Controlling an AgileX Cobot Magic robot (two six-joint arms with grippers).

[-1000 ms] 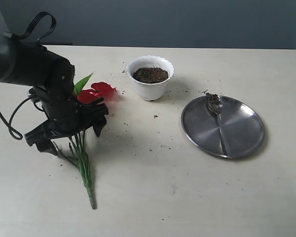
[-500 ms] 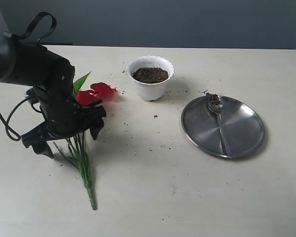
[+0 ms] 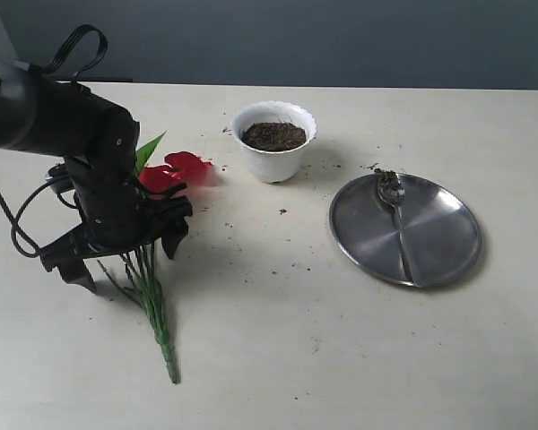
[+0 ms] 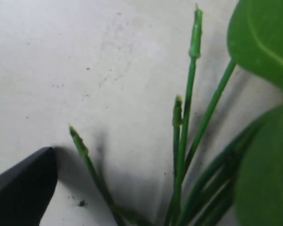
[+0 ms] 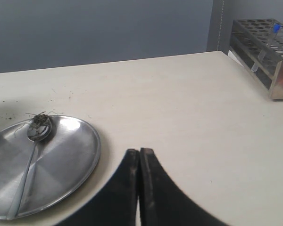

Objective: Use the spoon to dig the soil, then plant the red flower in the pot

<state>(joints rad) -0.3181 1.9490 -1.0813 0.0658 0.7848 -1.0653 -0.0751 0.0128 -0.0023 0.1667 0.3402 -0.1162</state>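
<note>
The left gripper, black and two-fingered, hangs low over the pale table with its jaws spread wide, one finger on each side of a bundle of thin green stems. Nothing is clamped yet. Those stems belong to the artificial red flower, glossy heart-shaped blooms and one green leaf, lying flat on the table to the left of the pot, blooms toward it.

By the look of it, the flower pick-up is the step in hand. Next the jaws need to close squarely on the bundle, catching all the stems, then lift and tip them down into the pot.

The small white plastic pot with its scalloped rim stands upright, well apart from the gripper, with dark crumbly soil inside. Off to the right, the slim silver spoon lies on the round flat steel plate, crumbs in its bowl. The right gripper sits with its jaws pressed together, holding nothing, near the plate's edge, with a test-tube rack beyond.

What I can't tell is whether a hole has been dug in the soil. The gripper body hides the upper stems, and whether the fingertips touch the table is unclear. The left wrist view is blurred and shows only one finger.
</note>
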